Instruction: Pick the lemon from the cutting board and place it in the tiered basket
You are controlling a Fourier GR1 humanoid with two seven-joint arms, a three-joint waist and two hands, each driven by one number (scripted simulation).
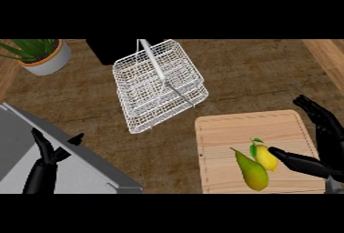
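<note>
Right hand [321, 150], fingers spread wide, thumb touching the lemon [267, 158] on the cutting board [250, 129]; pear [251, 172] just beyond it. Left hand [48, 152] open, resting.

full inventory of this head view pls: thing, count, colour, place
lemon: 1, yellow with green leaf, on the cutting board, beside the pear
pear: 1, green-yellow, on the cutting board, left of the lemon
cutting board: 1, light wood, lower right of the counter
tiered basket: 1, white wire with centre pole, upper middle
potted plant: 1, green leaves in pale grey pot, upper left corner
grey panel: 1, grey, lower left; cannot tell what it is
counter: 1, dark brown wood
left hand: 1, black, lower left over the grey panel, fingers up, open
right hand: 1, black, right edge, open, thumb by the lemon
</note>
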